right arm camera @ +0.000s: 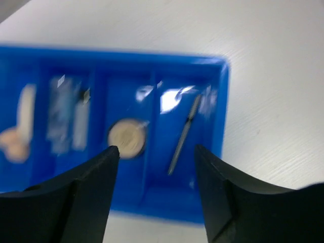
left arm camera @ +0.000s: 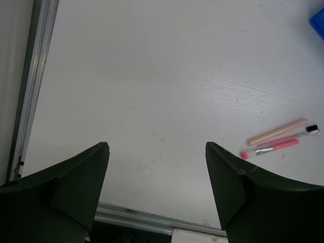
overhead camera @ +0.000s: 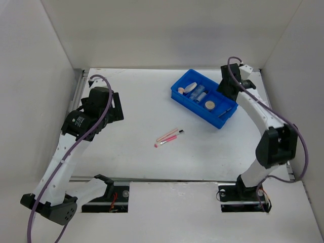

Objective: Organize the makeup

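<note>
The makeup is split between the bin and the table. In the blue divided bin (overhead camera: 220, 121) lie a beige puff (right arm camera: 17, 137), two clear vials (right arm camera: 66, 114), a round beige compact (right arm camera: 126, 138) and a thin dark pencil (right arm camera: 183, 135), each in its own compartment. My right gripper (right arm camera: 157, 149) hovers open over the pencil's compartment, holding nothing; the top view shows that right gripper (overhead camera: 224, 92) at the bin's far right side. A pink stick (left arm camera: 277, 146) and a beige stick (left arm camera: 277, 132) lie side by side mid-table (overhead camera: 168, 136). My left gripper (left arm camera: 157, 147) hangs open over bare table, left of the sticks.
A metal rail (left arm camera: 35, 76) runs along the table's left edge, and white walls close in three sides. The left arm (overhead camera: 81, 121) reaches over the table's left part. Both arm bases sit at the near edge.
</note>
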### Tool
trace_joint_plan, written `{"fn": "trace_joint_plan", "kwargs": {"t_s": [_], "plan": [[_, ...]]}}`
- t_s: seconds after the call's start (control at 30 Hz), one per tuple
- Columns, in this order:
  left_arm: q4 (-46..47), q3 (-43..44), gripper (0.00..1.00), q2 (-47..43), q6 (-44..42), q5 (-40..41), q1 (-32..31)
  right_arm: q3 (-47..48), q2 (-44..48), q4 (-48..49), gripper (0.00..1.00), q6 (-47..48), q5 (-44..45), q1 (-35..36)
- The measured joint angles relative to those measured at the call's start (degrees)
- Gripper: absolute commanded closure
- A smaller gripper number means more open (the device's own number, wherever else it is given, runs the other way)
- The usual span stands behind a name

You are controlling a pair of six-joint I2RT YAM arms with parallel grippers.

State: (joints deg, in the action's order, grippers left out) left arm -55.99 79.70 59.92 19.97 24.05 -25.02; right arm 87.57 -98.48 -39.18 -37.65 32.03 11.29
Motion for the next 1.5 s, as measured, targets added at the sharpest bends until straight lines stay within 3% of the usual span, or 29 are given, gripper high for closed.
{"fn": "trace_joint_plan", "kwargs": {"t_s": [0.17,0.27,0.37,0.47,0.7,1.5], "plan": [[0.00,0.00,0.26,0.00,0.02,0.00,0.00,-7.67,12.79,2.97,0.41,1.51,-5.18,15.76],[0.00,0.00,0.26,0.00,0.04,0.07,0.00,-10.14,12.83,3.52,0.42,-1.11,-10.32,28.20],[-0.02,0.00,0.26,0.00,0.04,0.48,0.00,-12.33,9.09,2.64,0.41,-8.07,-16.37,33.94],[-0.07,0.04,0.26,0.00,0.02,1.07,0.00,-15.17,5.29,1.90,0.41,-17.64,-21.53,34.34],[-0.48,0.04,0.26,-1.31,0.00,1.62,0.00,-17.31,-0.72,3.74,0.54,-30.03,-28.61,32.98],[-1.31,-0.17,0.26,-3.26,0.02,1.75,0.00,-14.62,-11.61,7.37,0.66,-36.50,-32.28,32.94]]}}
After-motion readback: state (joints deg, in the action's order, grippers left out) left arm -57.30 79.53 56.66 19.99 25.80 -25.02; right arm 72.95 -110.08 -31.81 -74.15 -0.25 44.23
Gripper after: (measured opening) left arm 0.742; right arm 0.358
